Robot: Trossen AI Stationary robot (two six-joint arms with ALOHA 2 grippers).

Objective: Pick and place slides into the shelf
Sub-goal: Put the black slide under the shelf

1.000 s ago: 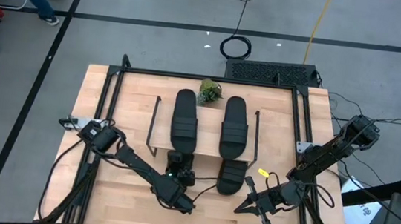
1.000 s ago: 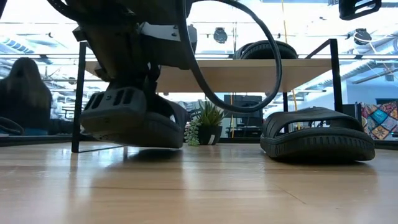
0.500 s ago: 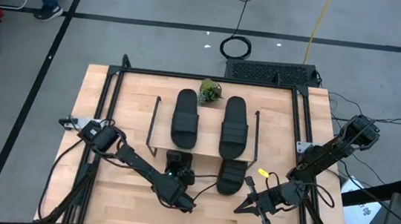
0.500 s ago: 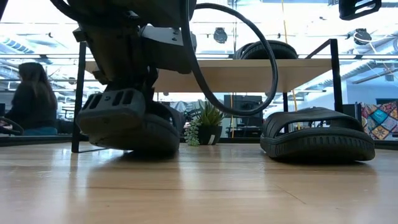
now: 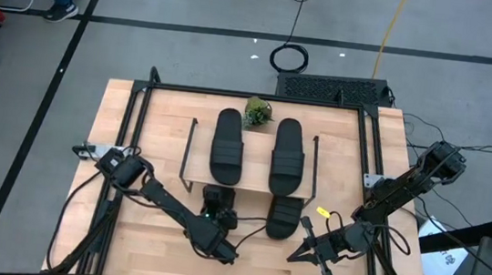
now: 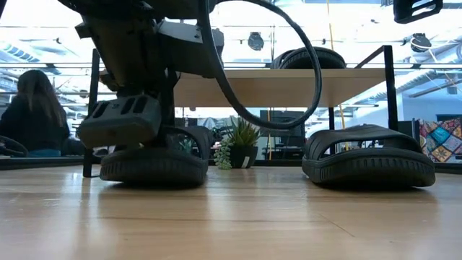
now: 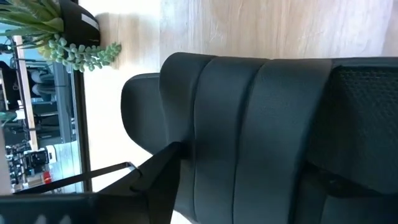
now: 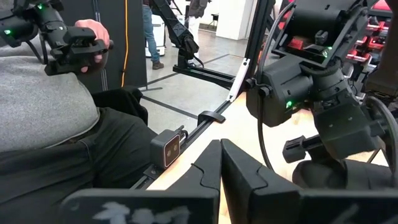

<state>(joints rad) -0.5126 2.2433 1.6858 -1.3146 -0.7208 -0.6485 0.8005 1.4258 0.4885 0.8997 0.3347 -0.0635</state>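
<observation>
Two black slides (image 5: 227, 145) (image 5: 288, 151) lie side by side on the shelf's top board (image 5: 252, 170). Two more rest on their soles on the table under that board: the right one (image 6: 368, 162) and the left one (image 6: 155, 165). My left gripper (image 5: 220, 204) stands open over the left slide at the shelf's near side, one finger (image 6: 119, 119) just above the slide's near end. My right gripper (image 5: 300, 253) waits shut near the table's near right, touching nothing. My left gripper stands open around the left slide's ribbed strap band (image 7: 249, 124), its fingers slanting down from the table's near side. I cannot tell whether a finger still touches the strap. The slide lies flat on its sole on the table.
A small potted plant (image 5: 258, 111) stands behind the shelf at the far side. Thin black shelf legs (image 6: 94, 115) (image 6: 390, 101) flank the lower slides. A black frame (image 5: 137, 126) rims the table. A seated person (image 8: 56, 118) shows beyond the near edge.
My left gripper has opened and let go of the left slide. The slide, held tilted with its sole off the table before, now lies flat on the table under the shelf's board. The near finger stands higher above it than before.
</observation>
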